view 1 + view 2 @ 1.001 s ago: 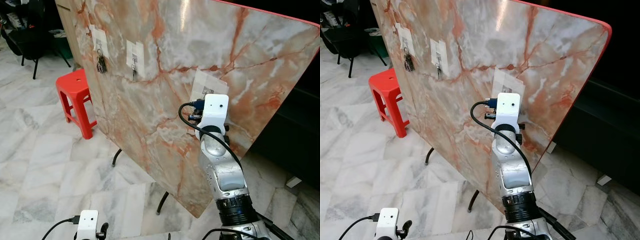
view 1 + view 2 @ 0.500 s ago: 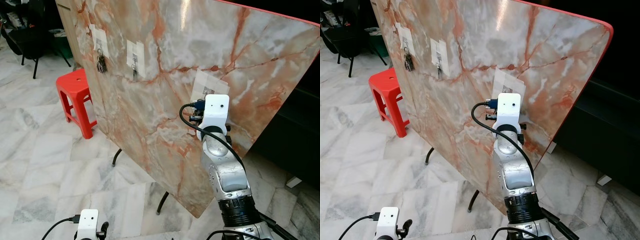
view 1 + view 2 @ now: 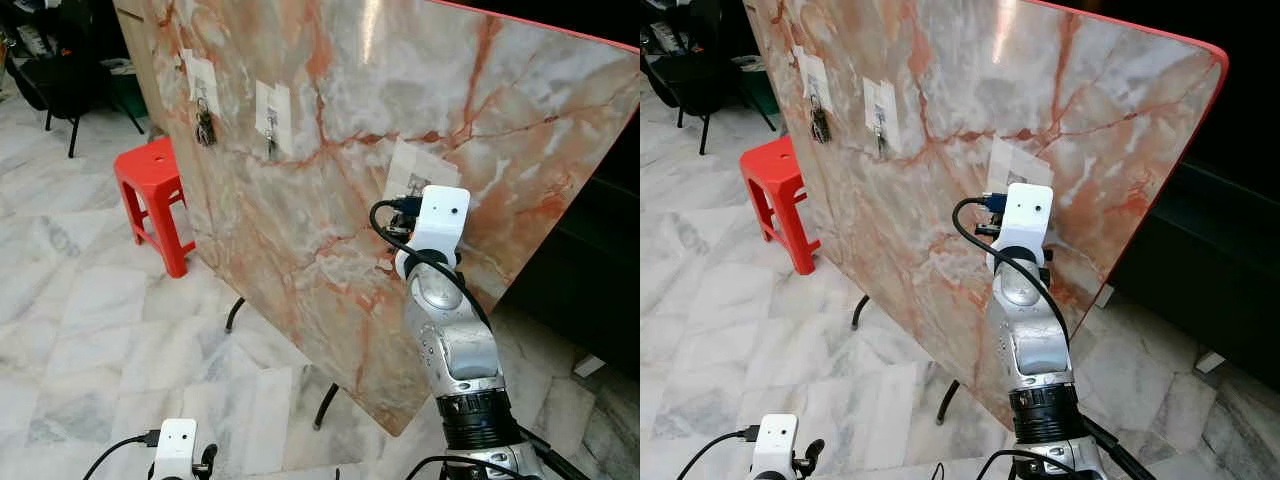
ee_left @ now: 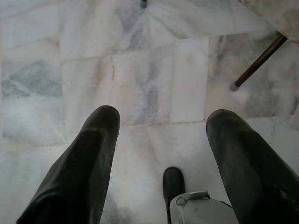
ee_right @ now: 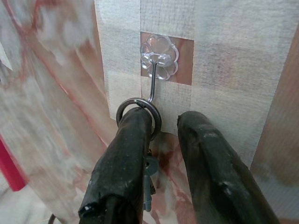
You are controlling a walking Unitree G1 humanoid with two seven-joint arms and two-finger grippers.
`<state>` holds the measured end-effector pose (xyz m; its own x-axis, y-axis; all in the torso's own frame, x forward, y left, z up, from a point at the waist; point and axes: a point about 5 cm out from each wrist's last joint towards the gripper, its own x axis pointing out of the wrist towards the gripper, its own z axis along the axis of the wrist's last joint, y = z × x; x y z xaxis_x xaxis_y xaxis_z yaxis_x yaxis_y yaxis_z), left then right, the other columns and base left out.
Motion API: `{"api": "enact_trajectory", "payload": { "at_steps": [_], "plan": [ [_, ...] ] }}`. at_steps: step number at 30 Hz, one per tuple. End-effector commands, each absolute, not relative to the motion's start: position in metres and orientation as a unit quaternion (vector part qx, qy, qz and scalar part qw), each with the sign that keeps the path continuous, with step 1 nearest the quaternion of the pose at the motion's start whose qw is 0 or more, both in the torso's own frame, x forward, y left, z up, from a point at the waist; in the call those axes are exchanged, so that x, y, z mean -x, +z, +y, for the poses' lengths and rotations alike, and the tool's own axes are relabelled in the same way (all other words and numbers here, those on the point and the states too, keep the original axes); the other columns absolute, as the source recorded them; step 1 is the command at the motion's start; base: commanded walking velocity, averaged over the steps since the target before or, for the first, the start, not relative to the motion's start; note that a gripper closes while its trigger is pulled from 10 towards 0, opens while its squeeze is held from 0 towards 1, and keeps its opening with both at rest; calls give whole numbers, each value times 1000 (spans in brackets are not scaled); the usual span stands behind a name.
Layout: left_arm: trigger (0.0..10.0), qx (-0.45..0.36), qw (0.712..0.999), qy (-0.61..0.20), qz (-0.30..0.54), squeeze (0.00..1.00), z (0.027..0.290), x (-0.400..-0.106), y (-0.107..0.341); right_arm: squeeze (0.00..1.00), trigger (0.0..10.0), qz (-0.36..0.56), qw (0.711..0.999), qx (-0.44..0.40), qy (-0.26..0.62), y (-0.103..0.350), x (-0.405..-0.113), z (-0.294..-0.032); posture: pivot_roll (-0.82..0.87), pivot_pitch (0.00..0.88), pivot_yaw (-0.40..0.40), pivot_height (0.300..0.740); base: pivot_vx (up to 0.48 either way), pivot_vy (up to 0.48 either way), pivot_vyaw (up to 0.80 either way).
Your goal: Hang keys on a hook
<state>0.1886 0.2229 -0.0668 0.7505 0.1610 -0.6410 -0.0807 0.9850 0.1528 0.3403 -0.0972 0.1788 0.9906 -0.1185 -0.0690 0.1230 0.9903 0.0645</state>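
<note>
You are working with the right gripper (image 5: 166,123) pressed up close to the marble board (image 3: 330,130), and its fingers are standing apart rather than clamped. The key ring (image 5: 138,116) is sitting just past the tip of one finger (image 5: 126,154), and it looks to be looped over the wire of the clear hook (image 5: 158,63), which is stuck to a taped patch on the board just beyond the fingertips. The keys (image 5: 148,179) are dangling below the ring, tucked against the inner side of that same finger. Whether that finger is touching the ring or merely overlapping it cannot be told from here.

The opened fingers suggest you are letting the ring go so the hook takes the weight; judging by how the ring is hanging from the wire, the hanging itself seems nearly done. The ring is sitting low on the wire, probably because gravity is seating it in the bend.

From the head view, your right arm (image 3: 445,330) is reaching up to the nearest taped patch, while another bunch of keys (image 3: 204,127) is hanging on a far hook beside the red stool (image 3: 150,190).

The left gripper (image 4: 161,123) is idling low, fingers spread wide over the marble floor (image 4: 140,79), holding nothing.
</note>
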Motion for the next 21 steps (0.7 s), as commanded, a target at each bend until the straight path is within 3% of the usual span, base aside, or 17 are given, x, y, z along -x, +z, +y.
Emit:
{"api": "enact_trajectory", "payload": {
  "at_steps": [1,3,8,21],
  "plan": [
    [10000,-57,931,63,356,0,222,-184,-70,0,10000,15,994,-23,-105,187,-341,-113,-11,32,-55,732,0,0,0],
    [10000,-58,930,64,357,0,223,-183,-70,0,10000,-7,992,53,-116,192,-341,-117,-11,32,-55,732,0,0,0],
    [10000,-57,930,64,358,0,222,-183,-70,0,10000,-16,988,83,-127,196,-339,-117,-13,32,-54,732,0,0,0],
    [10000,-53,927,66,365,0,221,-180,-72,0,10000,26,983,60,-170,186,-326,-111,-21,31,-63,732,0,0,0]
  ]
}}
